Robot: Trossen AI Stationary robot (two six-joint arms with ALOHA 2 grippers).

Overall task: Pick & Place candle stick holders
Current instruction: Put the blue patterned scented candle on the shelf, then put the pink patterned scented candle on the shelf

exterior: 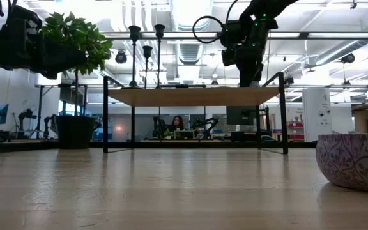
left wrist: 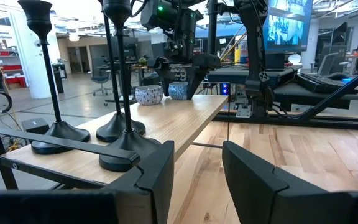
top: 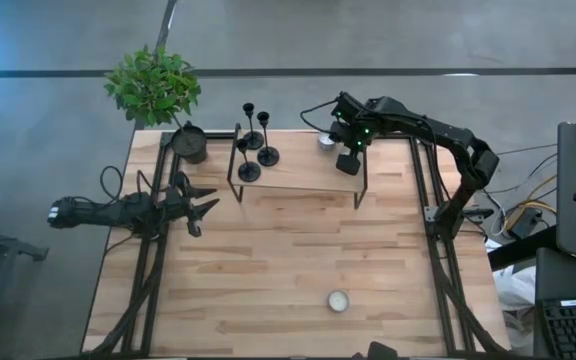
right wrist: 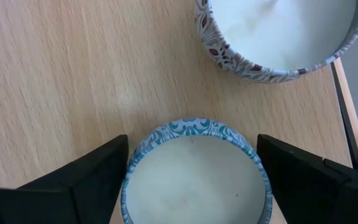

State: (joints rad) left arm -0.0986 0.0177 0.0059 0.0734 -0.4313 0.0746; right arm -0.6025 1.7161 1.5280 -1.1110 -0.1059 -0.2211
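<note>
Three black candlesticks (top: pixel 254 140) stand at the left end of the raised shelf (top: pixel 298 178). At its right far corner the right gripper (right wrist: pixel 191 174), jaws spread, straddles a blue-patterned tealight cup (right wrist: pixel 194 171) beside another (right wrist: pixel 278 31); centring before closing looks wise. A third tealight cup (top: pixel 339 301) sits near the butcher-block tabletop's (top: pixel 268 250) near edge. The left gripper (left wrist: pixel 194 171) waits released by the left edge, an open workshop beyond.
</note>
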